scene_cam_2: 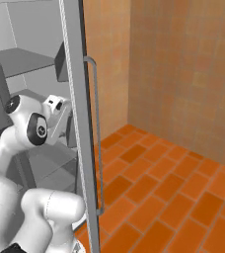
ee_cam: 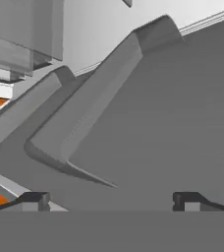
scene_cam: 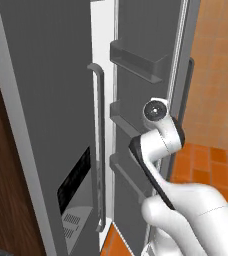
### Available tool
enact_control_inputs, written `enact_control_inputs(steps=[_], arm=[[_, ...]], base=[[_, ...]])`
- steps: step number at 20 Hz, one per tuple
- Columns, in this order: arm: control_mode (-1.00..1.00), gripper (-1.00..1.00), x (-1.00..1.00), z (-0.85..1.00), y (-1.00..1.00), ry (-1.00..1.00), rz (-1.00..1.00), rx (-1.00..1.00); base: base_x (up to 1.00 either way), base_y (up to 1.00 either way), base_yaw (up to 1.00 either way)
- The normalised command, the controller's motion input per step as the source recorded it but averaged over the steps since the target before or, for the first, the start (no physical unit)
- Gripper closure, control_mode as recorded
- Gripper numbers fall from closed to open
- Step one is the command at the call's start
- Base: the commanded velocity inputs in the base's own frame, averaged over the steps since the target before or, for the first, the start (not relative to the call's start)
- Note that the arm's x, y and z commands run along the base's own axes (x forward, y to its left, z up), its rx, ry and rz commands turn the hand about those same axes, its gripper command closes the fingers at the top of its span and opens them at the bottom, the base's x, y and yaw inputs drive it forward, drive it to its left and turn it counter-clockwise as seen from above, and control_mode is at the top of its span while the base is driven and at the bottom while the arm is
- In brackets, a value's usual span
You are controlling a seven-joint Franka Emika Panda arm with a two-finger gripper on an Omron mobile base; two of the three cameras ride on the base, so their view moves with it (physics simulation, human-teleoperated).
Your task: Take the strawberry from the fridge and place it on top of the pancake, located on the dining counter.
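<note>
You cannot see the strawberry yet; judge it to lie somewhere on the fridge [scene_cam: 46, 100] shelves. The right door [scene_cam: 136, 150] stands swung open, its bins at 12 o'clock of the gripper [ee_cam: 111, 199], whose fingers [ee_cam: 35, 201] sit spread and empty. Swing the hand off the door toward the shelves [scene_cam_2: 25, 62] at 10 o'clock in the right base view, clearing the door edge [scene_cam_2: 77, 123].

arm: rises from the base, elbow bent, forearm reaching forward and up | wrist: turned sideways, round dark-ringed joint facing the left base camera | gripper [ee_cam: 111, 199]: two dark fingertips [ee_cam: 34, 199] set well apart, jaws wide, nothing held between them
</note>
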Motion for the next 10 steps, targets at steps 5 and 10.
enact_control_inputs(steps=[5, 10], arm=[[-1.00, -1.00, 0.45, -0.08, -0.30, -0.01, -0.15, 0.00], [-1.00, -1.00, 0.32, -0.07, -0.61, -0.09, -0.11, 0.00]], base=[[0.00, 0.00, 0.00], [0.00, 0.00, 0.00]])
